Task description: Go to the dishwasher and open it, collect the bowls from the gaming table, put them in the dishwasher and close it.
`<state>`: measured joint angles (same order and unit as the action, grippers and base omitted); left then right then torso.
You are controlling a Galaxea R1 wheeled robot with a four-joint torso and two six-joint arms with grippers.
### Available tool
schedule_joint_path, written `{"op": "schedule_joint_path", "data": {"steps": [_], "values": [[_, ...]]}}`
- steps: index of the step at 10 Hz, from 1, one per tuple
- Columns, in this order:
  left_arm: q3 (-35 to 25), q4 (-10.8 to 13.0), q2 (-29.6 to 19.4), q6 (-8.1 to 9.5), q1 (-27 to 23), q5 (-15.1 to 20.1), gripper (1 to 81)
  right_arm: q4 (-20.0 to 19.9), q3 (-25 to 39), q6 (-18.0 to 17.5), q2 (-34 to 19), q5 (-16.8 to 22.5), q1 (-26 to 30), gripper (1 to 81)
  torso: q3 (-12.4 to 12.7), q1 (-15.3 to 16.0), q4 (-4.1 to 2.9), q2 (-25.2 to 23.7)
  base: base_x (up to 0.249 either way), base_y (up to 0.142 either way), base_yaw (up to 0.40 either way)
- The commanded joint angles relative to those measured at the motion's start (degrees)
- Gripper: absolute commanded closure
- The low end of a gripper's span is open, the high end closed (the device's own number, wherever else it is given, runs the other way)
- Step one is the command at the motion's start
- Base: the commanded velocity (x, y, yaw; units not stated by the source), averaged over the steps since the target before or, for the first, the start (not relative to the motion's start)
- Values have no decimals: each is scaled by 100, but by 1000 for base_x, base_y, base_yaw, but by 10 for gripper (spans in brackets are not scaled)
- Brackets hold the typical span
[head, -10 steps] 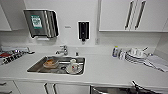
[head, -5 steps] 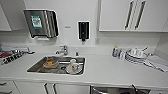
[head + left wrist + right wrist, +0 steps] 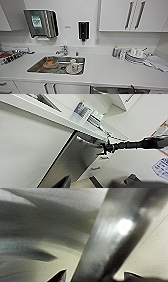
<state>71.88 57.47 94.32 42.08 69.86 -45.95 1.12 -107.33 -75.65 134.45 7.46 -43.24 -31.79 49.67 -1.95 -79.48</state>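
Observation:
The dishwasher point(image 3: 72, 161) has a stainless-steel front under the white counter. Its door is still closed. My right gripper point(image 3: 106, 147) reaches the door's top edge on a long dark arm. Close up, the steel bar handle point(image 3: 110, 235) runs between the fingers of my right gripper point(image 3: 95, 278), which is still open around it. My left gripper point(image 3: 97, 184) hangs back from the door, open and empty. The bowls and the gaming table are out of view.
A steel sink point(image 3: 37, 67) holds a cup, a plate and a brownish bowl. Stacked white dishes point(image 3: 135, 56) stand on the counter point(image 3: 105, 75) at the right. A towel dispenser point(image 3: 41, 23) and a soap dispenser point(image 3: 83, 31) hang on the wall beside the upper cabinets point(image 3: 125, 15).

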Motion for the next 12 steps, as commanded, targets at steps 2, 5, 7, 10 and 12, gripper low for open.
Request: {"op": "schedule_joint_path", "data": {"steps": [2,5,7,10,12], "values": [[-15,28,-272,-7,-363,-64,10,2,-200,-28,-117,695,478,10,0,-2,0,0,0,0,0],[-15,28,-272,2,-363,-72,10,11,37,-19,-320,722,469,10,0,2,0,5,-81,0,0],[-15,28,-272,2,-355,-72,10,2,73,-28,-311,730,460,10,2,0,-2,0,-87,0,0],[-24,107,-272,2,-354,-81,10,11,90,-37,-162,809,487,10,0,4,-2,0,-49,0,0],[-15,133,-264,2,-346,-81,10,2,20,-63,-21,852,600,10,2,4,-2,0,0,0,0]]}}
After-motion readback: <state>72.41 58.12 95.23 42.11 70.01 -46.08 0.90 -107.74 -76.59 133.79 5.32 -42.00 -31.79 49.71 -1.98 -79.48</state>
